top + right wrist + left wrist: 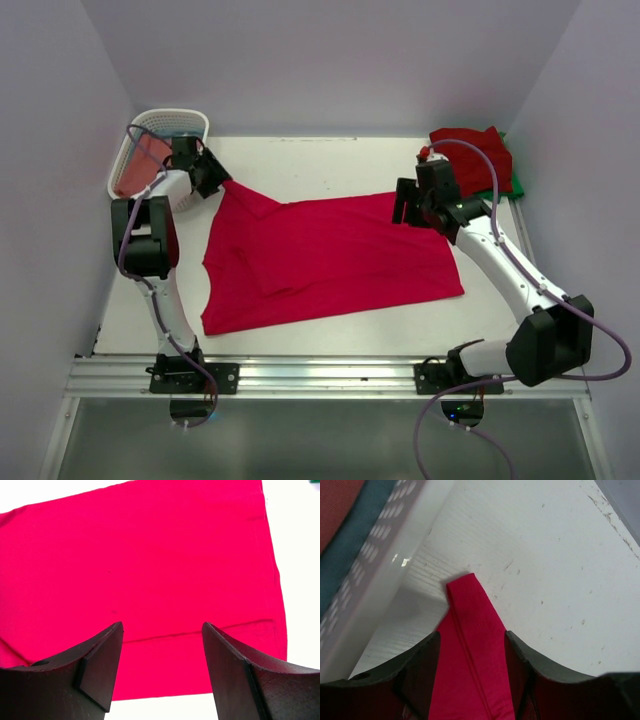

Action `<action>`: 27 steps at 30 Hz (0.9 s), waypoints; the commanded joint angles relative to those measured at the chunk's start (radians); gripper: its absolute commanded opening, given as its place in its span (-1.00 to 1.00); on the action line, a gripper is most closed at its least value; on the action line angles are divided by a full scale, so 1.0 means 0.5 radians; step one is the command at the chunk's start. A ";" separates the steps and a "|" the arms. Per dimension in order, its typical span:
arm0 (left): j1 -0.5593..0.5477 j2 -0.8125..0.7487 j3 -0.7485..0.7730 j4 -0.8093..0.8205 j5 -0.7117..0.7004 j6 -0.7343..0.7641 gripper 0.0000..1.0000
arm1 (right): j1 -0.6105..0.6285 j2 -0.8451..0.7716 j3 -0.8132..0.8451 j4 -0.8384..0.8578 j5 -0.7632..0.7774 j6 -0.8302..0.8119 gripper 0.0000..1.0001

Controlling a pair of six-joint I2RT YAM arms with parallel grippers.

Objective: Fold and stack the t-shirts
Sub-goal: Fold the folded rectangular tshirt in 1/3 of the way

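A: In the view from above, where is the tee laid?

B: It is spread flat in the middle of the table. One sleeve is drawn toward the far-left corner, where the left gripper is placed beside the basket. The right gripper is held over its far-right side. At the far-right corner a dark red tee is stacked on a green one, probably as the finished pile.

A: What is shown by the left wrist?

B: The jaws are seen apart, with the sleeve lying straight between them; no pinch is seen. Probably it is laid so for a clean fold.

A: And by the right wrist?

B: The jaws are widely open above the hem, and nothing is held. A grasp there is probably prepared.
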 commanded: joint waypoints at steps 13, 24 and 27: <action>-0.222 -0.757 -0.802 0.122 0.049 0.062 0.02 | -0.005 -0.198 -0.147 0.046 -0.020 -0.007 0.35; -0.603 -1.822 -1.655 -0.538 0.079 0.197 0.15 | -0.005 -0.189 -0.273 0.169 -0.078 0.002 0.43; -0.628 -1.912 -1.732 -0.615 0.082 0.170 0.16 | -0.008 -0.143 -0.295 0.224 -0.109 0.020 0.44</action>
